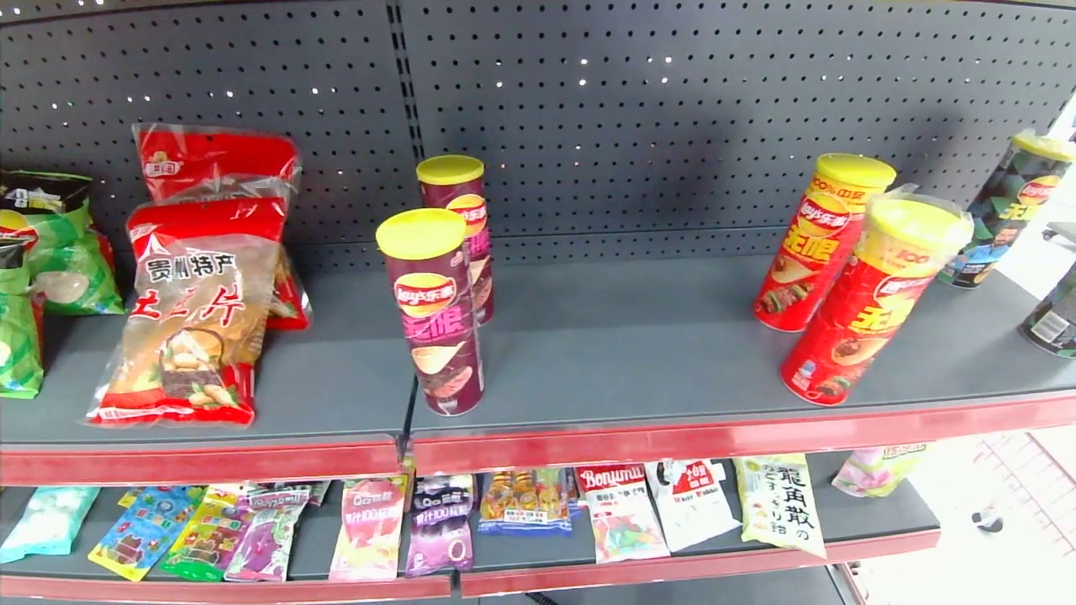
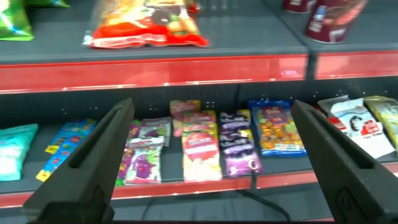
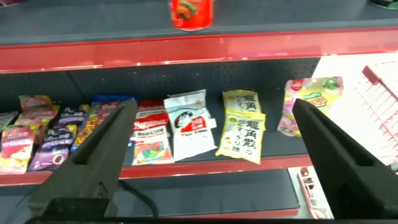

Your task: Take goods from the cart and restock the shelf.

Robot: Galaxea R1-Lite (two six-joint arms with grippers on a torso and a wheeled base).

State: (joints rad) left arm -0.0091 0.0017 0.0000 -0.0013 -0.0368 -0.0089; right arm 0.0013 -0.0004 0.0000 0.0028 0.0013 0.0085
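The left gripper [image 2: 211, 106] and right gripper [image 3: 214, 102] held jaws released, apparently empty; a careless reach could topple the near maroon cardboard crisp tube [image 1: 430, 311].

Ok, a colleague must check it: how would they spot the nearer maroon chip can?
Start at the upper shelf, near the seam in its red front edge. Two maroon cans with yellow lids stand there, upright. It is the front can, close to the edge; the rear can stands behind it.
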